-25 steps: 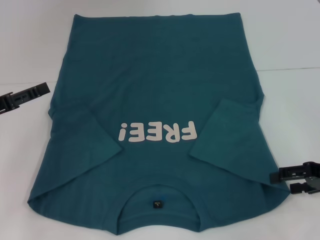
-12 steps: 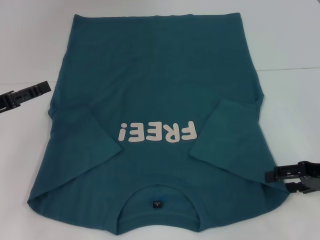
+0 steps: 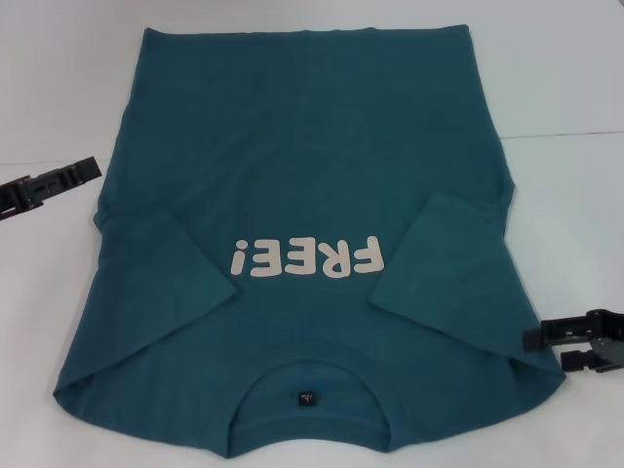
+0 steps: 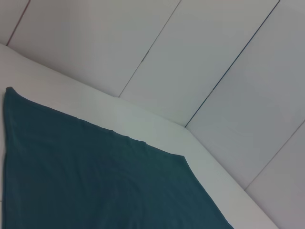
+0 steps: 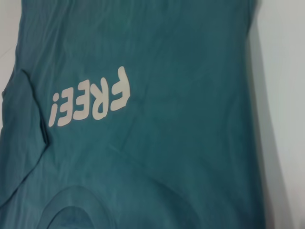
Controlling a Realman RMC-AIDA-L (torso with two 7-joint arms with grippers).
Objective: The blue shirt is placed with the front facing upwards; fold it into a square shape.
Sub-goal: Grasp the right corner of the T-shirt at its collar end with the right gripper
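The blue shirt (image 3: pixel 292 175) lies flat on the white table (image 3: pixel 565 97), front up, with its collar toward me and both short sleeves folded inward over the body. Its pale "FREE!" print (image 3: pixel 304 259) reads upside down, and a small black label (image 3: pixel 306 398) sits inside the neckline. My left gripper (image 3: pixel 93 169) hovers just off the shirt's left edge, beside the sleeve. My right gripper (image 3: pixel 546 351) is open at the shirt's near right shoulder corner, holding nothing. The right wrist view shows the shirt (image 5: pixel 167 143) and print (image 5: pixel 90 102); the left wrist view shows the shirt's hem end (image 4: pixel 95 181).
Bare white table flanks the shirt on both sides. The shirt's hem reaches close to the table's far edge, and a pale panelled wall (image 4: pixel 214 57) rises behind that edge in the left wrist view.
The left gripper has edged slightly toward the shirt. The right gripper has crept a little toward the table's far side. The shirt has not moved.
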